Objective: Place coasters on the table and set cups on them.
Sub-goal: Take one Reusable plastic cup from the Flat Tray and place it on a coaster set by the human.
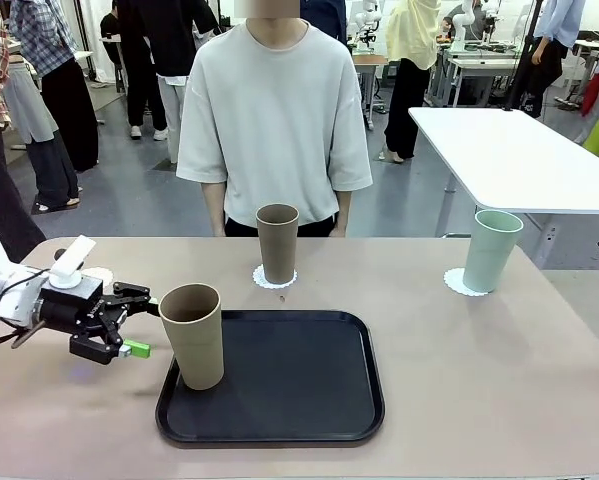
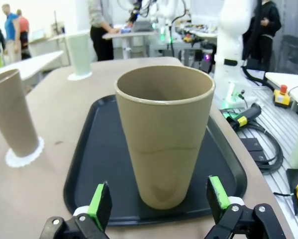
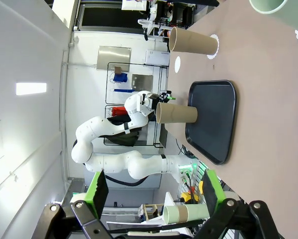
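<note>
- Tan cup (image 1: pixel 191 335) stands upright at the left edge of the tray (image 1: pixel 279 420), not yet on a coaster; brown cup (image 1: pixel 277 243) and mint cup (image 1: pixel 491 250) each stand on a coaster (image 1: pixel 275 280) on the table (image 1: pixel 499 380)
- Spare coaster (image 3: pixel 177 63) lies bare beyond the tray
- Left gripper (image 1: pixel 144 325) is spread wide, aimed at the tan cup, just beside it; no contact that I can tell; right gripper (image 3: pixel 153 189) is spread, holding nothing
- Step, likely: fetching the last cup; next: ease in, pinch it low, lift clear of the rim, centre it on the spare coaster
</note>
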You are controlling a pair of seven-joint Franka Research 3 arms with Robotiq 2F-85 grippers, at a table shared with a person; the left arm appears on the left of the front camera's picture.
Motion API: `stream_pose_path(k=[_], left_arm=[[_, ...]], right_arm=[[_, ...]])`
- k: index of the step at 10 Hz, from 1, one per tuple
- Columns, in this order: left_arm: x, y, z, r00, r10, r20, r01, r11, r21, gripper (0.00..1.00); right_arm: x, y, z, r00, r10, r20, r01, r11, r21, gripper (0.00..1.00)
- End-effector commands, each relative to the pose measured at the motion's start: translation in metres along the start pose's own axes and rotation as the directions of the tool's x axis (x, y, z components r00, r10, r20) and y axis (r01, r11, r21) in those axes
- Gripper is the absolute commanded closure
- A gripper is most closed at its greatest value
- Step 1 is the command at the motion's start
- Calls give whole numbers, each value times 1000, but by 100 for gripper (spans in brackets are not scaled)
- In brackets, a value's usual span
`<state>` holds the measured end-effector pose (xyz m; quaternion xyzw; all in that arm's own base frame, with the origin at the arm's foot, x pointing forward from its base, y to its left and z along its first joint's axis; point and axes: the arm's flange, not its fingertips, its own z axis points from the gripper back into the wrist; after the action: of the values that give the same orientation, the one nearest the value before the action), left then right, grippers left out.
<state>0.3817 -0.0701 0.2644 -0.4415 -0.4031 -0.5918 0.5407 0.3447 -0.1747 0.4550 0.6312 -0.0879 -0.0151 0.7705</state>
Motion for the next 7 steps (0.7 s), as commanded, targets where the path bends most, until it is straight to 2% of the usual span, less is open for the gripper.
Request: stream_pose_path(k=[1, 7], left_arm=[[-14, 5, -8, 996, -73, 43, 75, 996, -40, 0], [-7, 6, -38, 992, -125, 23, 126, 988, -84, 0]], right_arm=[[1, 1, 2, 1000, 10, -3, -10, 1000, 6, 0], [1, 1, 2, 1000, 10, -3, -10, 1000, 6, 0]])
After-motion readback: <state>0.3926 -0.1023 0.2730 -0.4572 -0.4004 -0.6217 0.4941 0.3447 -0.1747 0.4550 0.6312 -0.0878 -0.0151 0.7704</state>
